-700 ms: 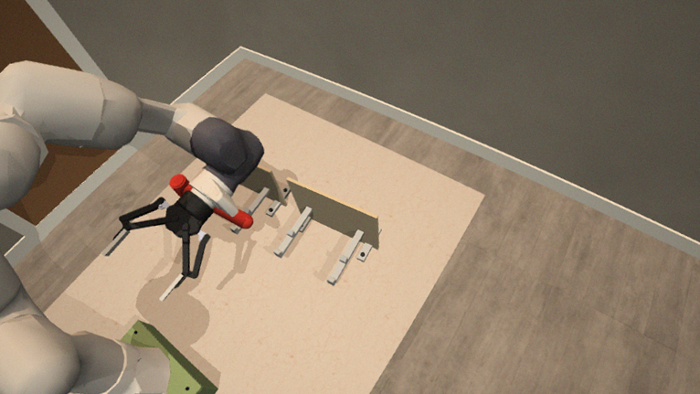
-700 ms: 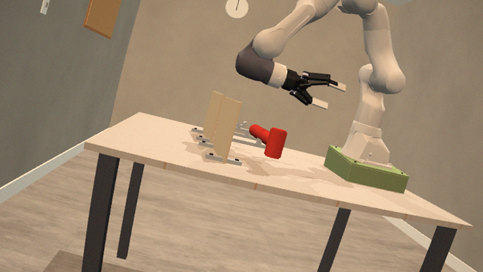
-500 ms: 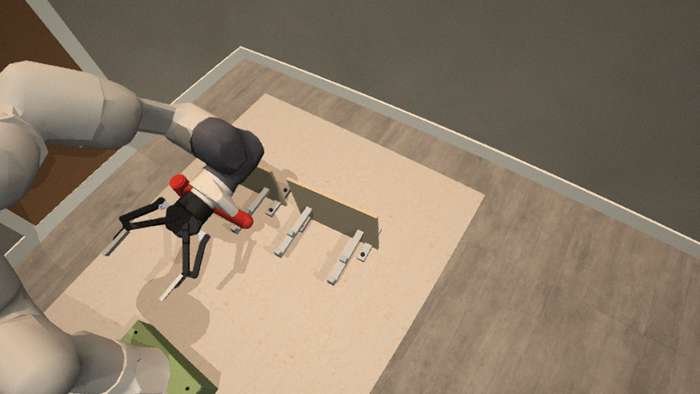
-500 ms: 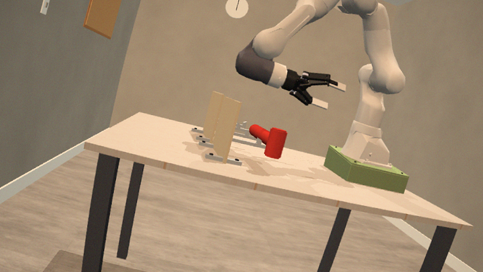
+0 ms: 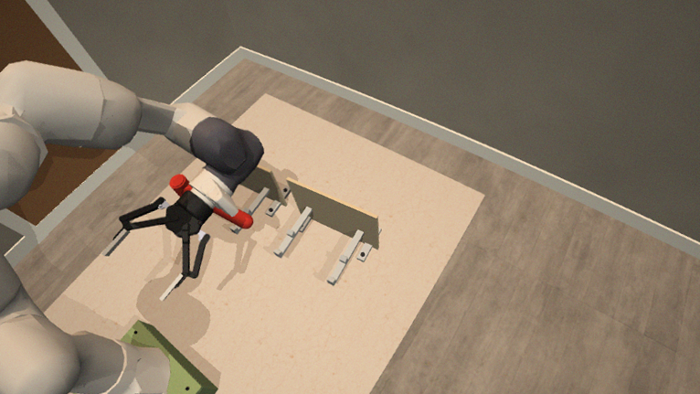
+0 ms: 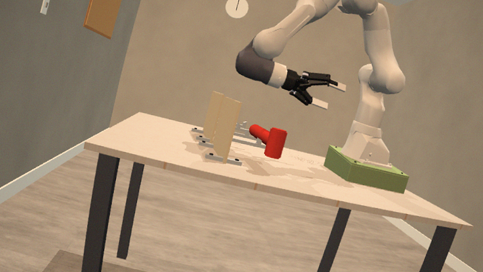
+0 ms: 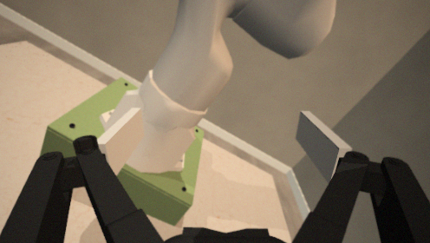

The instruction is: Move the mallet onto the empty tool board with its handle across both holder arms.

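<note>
The red mallet (image 6: 274, 140) lies across the arms of its tool board, with its head hanging outside one arm. In the overhead view the mallet (image 5: 238, 217) is partly hidden under my wrist. The empty tool board (image 5: 336, 213) stands beside it, and its two holder arms (image 5: 295, 231) (image 5: 344, 257) are bare. My gripper (image 6: 330, 94) is wide open and empty, well above the mallet. It lies almost level and points toward the robot base. It also shows in the overhead view (image 5: 142, 267). The wrist view shows only the open fingers and the base, not the mallet.
The green robot base (image 6: 364, 174) stands on the table on the side that the gripper faces. Both boards (image 6: 221, 126) stand upright and edge-on near the table's wall side. The arm's own links rise above the base (image 7: 195, 87).
</note>
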`<state>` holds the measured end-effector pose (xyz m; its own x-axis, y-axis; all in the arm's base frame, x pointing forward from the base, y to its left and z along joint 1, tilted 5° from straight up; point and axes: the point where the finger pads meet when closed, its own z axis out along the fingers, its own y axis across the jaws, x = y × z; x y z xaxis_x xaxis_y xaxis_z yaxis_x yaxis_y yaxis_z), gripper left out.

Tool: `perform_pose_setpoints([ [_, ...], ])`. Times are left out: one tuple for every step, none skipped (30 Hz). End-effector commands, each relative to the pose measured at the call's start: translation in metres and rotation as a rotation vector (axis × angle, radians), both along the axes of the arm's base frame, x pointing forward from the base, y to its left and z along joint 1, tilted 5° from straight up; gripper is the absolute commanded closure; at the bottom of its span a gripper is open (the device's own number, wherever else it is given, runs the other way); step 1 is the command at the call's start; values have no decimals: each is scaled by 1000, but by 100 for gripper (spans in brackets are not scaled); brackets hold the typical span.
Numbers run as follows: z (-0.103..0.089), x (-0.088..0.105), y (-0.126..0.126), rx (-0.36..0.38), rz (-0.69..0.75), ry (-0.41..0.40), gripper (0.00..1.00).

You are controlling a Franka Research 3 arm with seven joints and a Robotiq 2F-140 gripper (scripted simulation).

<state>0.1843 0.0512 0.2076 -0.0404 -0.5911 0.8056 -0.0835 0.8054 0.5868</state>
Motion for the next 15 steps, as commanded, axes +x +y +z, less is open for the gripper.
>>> perform_pose_setpoints([
  [-3,2,5,-19,-7,-29,0],
  [-6,3,9,-32,-13,-49,0],
  [-9,5,13,-50,-21,-76,0],
  [-12,7,20,-72,-33,-108,0],
  [-16,11,27,-100,-48,-148,0],
  [-18,13,33,-122,-61,-178,0],
  [-20,15,36,-134,-69,-194,0],
  [-21,17,39,-147,-78,-211,0],
  [-22,18,42,-159,-86,-227,0],
  [-24,20,45,-171,-95,-242,0],
  [-25,22,48,-183,-103,-257,0],
  [-25,22,48,-183,-103,-257,0],
  [-25,22,48,-183,-103,-257,0],
  [-27,26,56,-214,-126,-294,0],
  [-28,28,59,-225,-135,-308,0],
])
